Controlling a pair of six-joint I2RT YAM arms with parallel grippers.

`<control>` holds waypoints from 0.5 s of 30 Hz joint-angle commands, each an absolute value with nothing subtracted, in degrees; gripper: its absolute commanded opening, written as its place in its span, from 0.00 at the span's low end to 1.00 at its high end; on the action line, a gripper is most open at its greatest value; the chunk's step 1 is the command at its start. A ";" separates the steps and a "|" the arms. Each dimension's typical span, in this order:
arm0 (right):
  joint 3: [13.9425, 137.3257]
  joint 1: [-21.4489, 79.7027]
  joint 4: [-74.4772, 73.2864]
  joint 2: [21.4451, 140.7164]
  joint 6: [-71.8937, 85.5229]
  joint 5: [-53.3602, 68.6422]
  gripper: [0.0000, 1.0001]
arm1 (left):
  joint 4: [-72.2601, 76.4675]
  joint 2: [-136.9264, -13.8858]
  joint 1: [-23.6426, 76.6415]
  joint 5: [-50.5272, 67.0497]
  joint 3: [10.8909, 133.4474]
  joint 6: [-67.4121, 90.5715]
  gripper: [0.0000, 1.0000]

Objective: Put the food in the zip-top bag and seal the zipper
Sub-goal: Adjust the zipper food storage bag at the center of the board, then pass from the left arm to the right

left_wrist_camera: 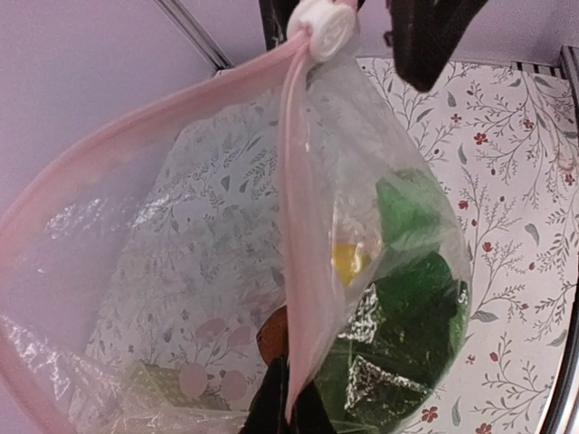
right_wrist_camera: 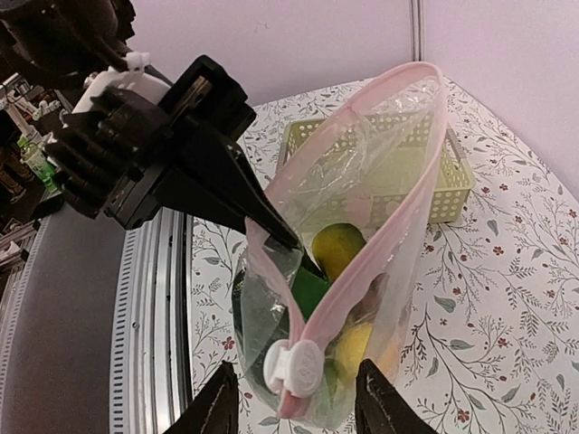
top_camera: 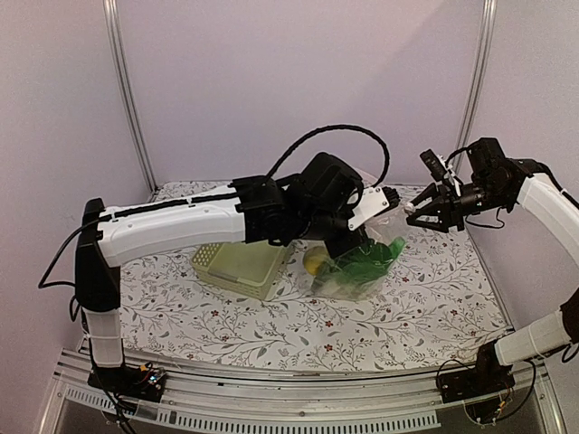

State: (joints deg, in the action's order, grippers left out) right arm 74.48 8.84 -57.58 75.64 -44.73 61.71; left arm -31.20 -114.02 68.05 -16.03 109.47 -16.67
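Pink zipper (right_wrist_camera: 380, 244) is unsealed: the mouth of the zip-top bag (top_camera: 357, 267) gapes, with the white slider (right_wrist_camera: 294, 366) parked at the end nearest the right arm. Visible food (right_wrist_camera: 336, 246) is inside the bag: green, yellow and yellow-green pieces show through the film. Can't tell if anything is left in the basket (right_wrist_camera: 448, 181).

The bag hangs from the left end effector (right_wrist_camera: 282, 240), which is clenched on the zipper strip. It sits just beside the basket, bottom at or near the worktop (top_camera: 407, 307); can't tell if it's touching. Right end effector (top_camera: 412, 211) is released, fingers astride the slider, not gripping.

Risks, my read:
- Tracks are well apart along most of the mouth, so a pulled slider may jam or ride off one track.
- Left pinch looks like the only anchor. If the film slips, the bag follows the slider instead of zipping.
- Slider is small, so an off-centre close could flick it aside.
- A tilt during the pull could spill food out of the open mouth.

Surface: floral-print covering, flat, probably low grip for plastic. Room: plain lilac walls (top_camera: 271, 72), metal frame posts (top_camera: 127, 99), aluminium rail (top_camera: 298, 384) at the near edge.
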 commanded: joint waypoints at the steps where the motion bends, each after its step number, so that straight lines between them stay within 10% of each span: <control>1: 71.74 11.64 -51.83 72.52 -46.96 60.87 0.42 | -32.69 -112.25 66.64 -15.08 111.08 -15.39 0.00; 15: 69.59 13.20 -45.43 72.24 -41.53 57.76 0.29 | -32.96 -111.75 66.29 -15.01 111.28 -14.90 0.00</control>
